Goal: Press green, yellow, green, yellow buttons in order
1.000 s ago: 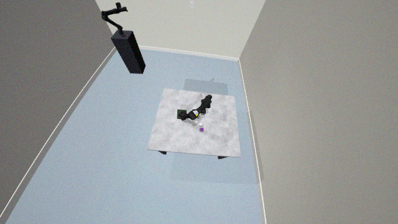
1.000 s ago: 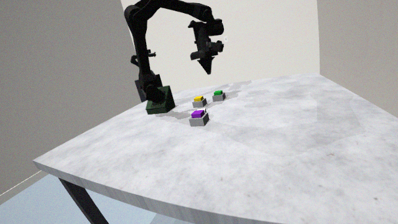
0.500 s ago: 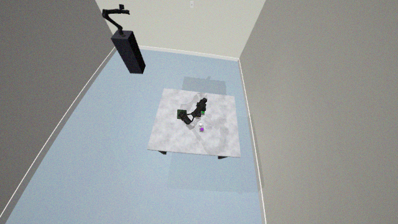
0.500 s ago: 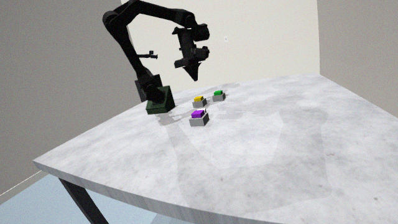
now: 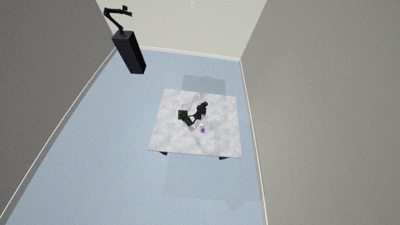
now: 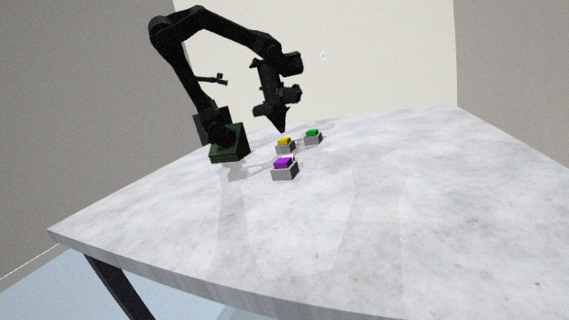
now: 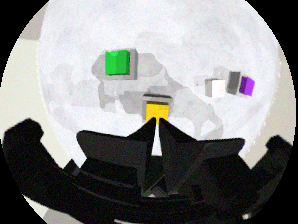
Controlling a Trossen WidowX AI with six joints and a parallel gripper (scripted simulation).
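Black parallel-jaw gripper, its fingers closed on nothing, hangs above the yellow square button on its grey base without touching it. At its two o'clock sits the green square button on the marble table.

The tabletop carries 3 buttons: 1 green button, 1 yellow button, 1 purple button. 1 arm.
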